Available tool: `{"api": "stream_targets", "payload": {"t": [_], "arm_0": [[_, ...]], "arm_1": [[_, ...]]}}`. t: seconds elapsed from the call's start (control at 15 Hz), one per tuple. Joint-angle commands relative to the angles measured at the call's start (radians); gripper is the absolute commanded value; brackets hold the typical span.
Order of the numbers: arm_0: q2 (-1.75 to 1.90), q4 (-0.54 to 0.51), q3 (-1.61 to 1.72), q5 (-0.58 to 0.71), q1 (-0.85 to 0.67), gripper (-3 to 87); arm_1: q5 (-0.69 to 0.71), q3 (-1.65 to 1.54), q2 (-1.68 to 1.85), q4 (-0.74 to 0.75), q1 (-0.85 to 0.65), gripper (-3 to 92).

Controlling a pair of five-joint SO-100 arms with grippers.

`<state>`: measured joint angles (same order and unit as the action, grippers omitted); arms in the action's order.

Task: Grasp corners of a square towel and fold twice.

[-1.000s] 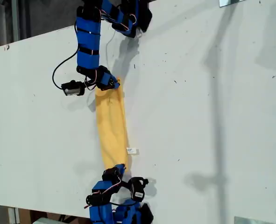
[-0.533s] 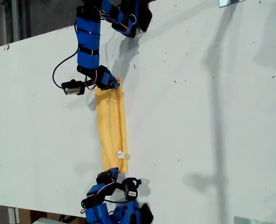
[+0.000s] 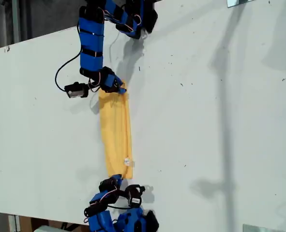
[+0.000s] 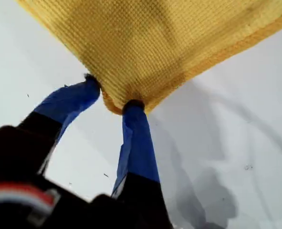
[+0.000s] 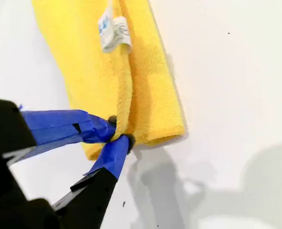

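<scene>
Towel [image 3: 115, 135] stretched on white table [image 3: 205, 121]; my first hand [image 4: 113, 98], my second hand [image 5: 118, 132] pinching opposite ends.

The print on the tag [image 5: 113, 32] is too blurred to read. In both wrist views the towel [image 4: 164, 43] runs off the picture's edge. Both arms and the bench [image 3: 220, 121] are cut off in the exterior view.

A white table [image 3: 205, 106], its surface flecked with small dark specks, carries the towel [image 3: 115, 133], a yellow-orange cloth folded into a long narrow strip lying flat. One end of the strip sits at my first gripper [image 4: 113, 91], the other at my second gripper [image 5: 119, 131], and a small white tag [image 5: 113, 29] lies on the cloth near my second gripper.
</scene>
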<state>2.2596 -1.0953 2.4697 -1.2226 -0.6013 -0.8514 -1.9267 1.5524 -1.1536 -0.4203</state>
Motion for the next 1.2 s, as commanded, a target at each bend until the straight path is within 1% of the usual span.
{"api": "stream_targets", "payload": {"t": [0.0, 0.07, 0.13, 0.27, 0.4, 0.53, 0.6, 0.67, 0.73, 0.8, 0.87, 0.93, 1.0, 1.13], "arm_0": [[0.051, -0.051, -0.043, 0.000, 0.012, 21.4], [0.075, -0.067, -0.043, -0.011, 0.028, 21.3], [0.097, -0.084, -0.038, -0.009, 0.023, 21.2], [0.140, -0.132, -0.028, 0.015, -0.028, 21.1], [0.229, -0.207, -0.008, 0.037, -0.072, 21.1], [0.308, -0.241, 0.057, 0.035, -0.075, 21.1], [0.354, -0.282, 0.063, 0.041, -0.092, 21.1], [0.466, -0.235, 0.107, 0.009, -0.066, 21.1], [0.322, -0.144, 0.094, -0.026, 0.014, 20.9], [0.184, -0.210, 0.012, -0.071, 0.037, 20.3], [0.301, -0.166, 0.048, -0.081, 0.048, 20.1], [0.380, -0.146, 0.080, -0.067, 0.040, 19.8], [0.388, -0.170, 0.081, -0.060, 0.018, 19.6], [0.494, -0.176, 0.137, -0.071, 0.026, 19.5]], "arm_1": [[0.011, 0.003, 0.101, -0.015, -0.002, 37.7], [0.011, 0.003, 0.117, -0.020, -0.003, 40.7], [0.011, 0.005, 0.124, -0.021, -0.005, 41.4], [0.018, 0.006, 0.129, -0.025, -0.021, 40.9], [0.034, 0.002, 0.132, -0.025, -0.049, 40.2], [0.037, 0.002, 0.140, -0.023, -0.052, 39.9], [0.037, 0.002, 0.140, -0.023, -0.052, 39.7], [0.037, 0.002, 0.140, -0.021, -0.052, 39.4], [0.037, 0.002, 0.140, -0.023, -0.051, 39.2], [0.038, 0.002, 0.141, -0.025, -0.058, 39.2], [0.040, 0.000, 0.141, -0.023, -0.072, 39.2], [0.057, 0.008, 0.135, -0.014, -0.100, 39.4], [0.092, 0.048, 0.098, -0.012, -0.149, 39.7], [0.150, 0.209, -0.069, -0.044, -0.227, 40.7]]}}
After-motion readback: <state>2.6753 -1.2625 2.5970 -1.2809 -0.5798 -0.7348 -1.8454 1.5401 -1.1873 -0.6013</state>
